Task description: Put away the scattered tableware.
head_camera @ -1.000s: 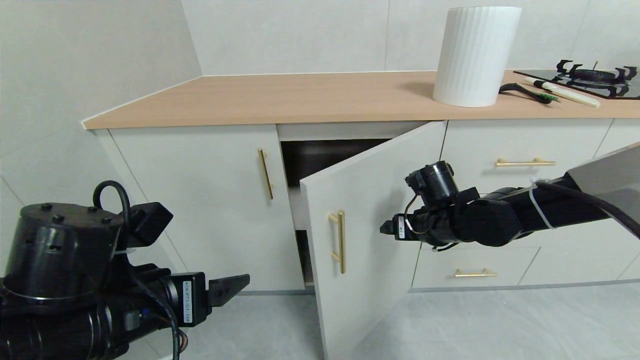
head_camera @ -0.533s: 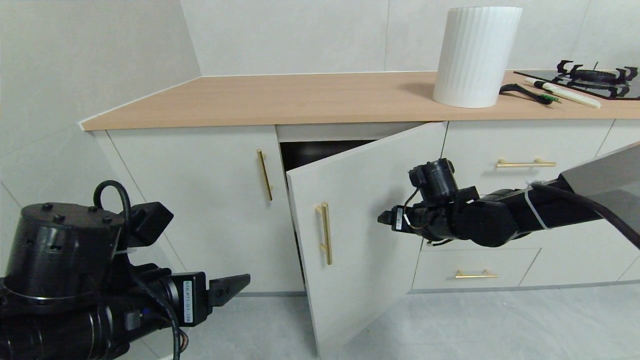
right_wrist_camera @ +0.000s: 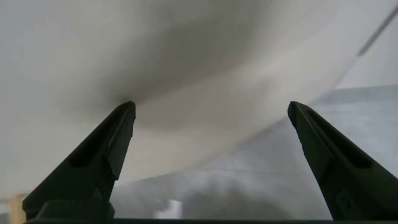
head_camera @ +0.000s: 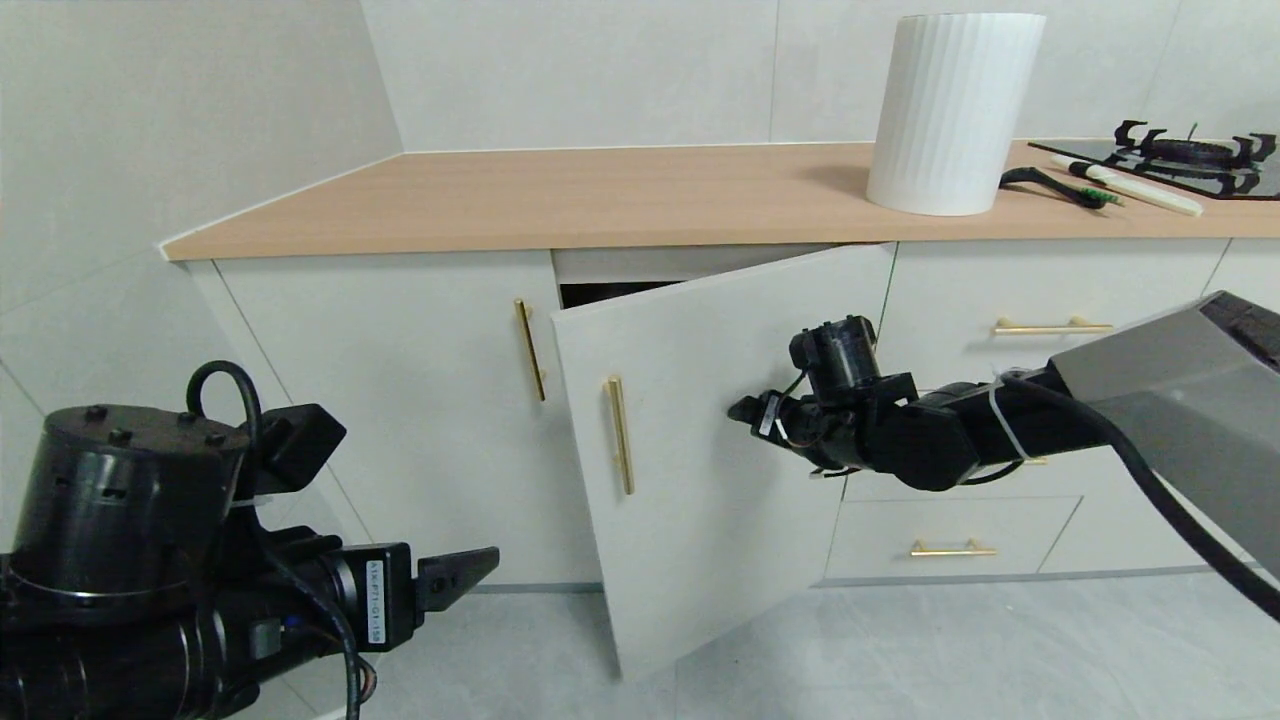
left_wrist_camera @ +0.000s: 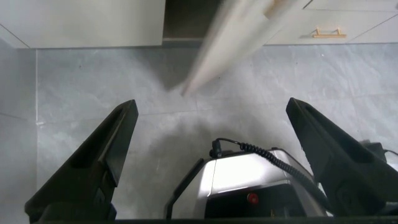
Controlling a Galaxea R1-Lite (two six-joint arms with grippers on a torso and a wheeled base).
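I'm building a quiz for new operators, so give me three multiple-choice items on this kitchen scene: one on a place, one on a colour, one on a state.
1. Where does the white ribbed container stand?
A) on the floor
B) on the countertop
C) inside the cabinet

2. What colour is the door handle?
A) black
B) red
C) gold

3. How is the cabinet door in front of the right claw?
A) ajar
B) fully shut
C) taken off

Answers:
1. B, it stands on the countertop.
2. C, the bar shines gold.
3. A, a dark gap shows along the door's upper edge.
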